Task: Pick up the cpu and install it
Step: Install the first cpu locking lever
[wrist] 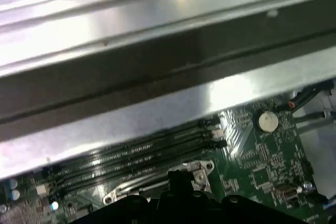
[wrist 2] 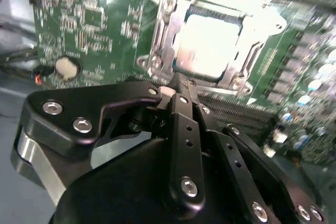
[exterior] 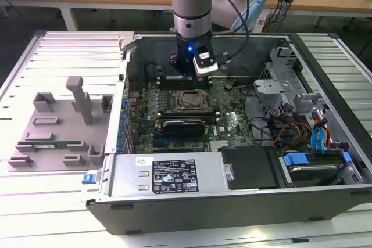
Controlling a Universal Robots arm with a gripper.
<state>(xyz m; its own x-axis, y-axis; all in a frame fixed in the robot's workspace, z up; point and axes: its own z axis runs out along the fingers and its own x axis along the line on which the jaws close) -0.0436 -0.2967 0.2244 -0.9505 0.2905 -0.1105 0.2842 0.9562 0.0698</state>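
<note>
The cpu [wrist 2: 210,43] is a bright silvery square lying flat inside the metal-framed socket [exterior: 192,101] on the green motherboard of the open computer case. My gripper [wrist 2: 178,85] hangs just above the board at the socket's edge, on the side toward the memory slots [wrist: 147,150]. Its black fingers [wrist 2: 184,129] run together to a point and nothing shows between them. In the exterior view the gripper [exterior: 186,75] sits below the wrist's blue light, just behind the socket. The socket frame's corner [wrist: 197,171] peeks out past the gripper body in the first wrist view.
A black card [exterior: 183,126] stands in front of the socket. The case wall [wrist: 157,103] rises close behind the gripper. A power supply [exterior: 174,175], drive cages and cables [exterior: 302,126] fill the case's front and right. A grey fixture tray [exterior: 87,143] with a green memory stick [exterior: 46,142] lies to the exterior view's left.
</note>
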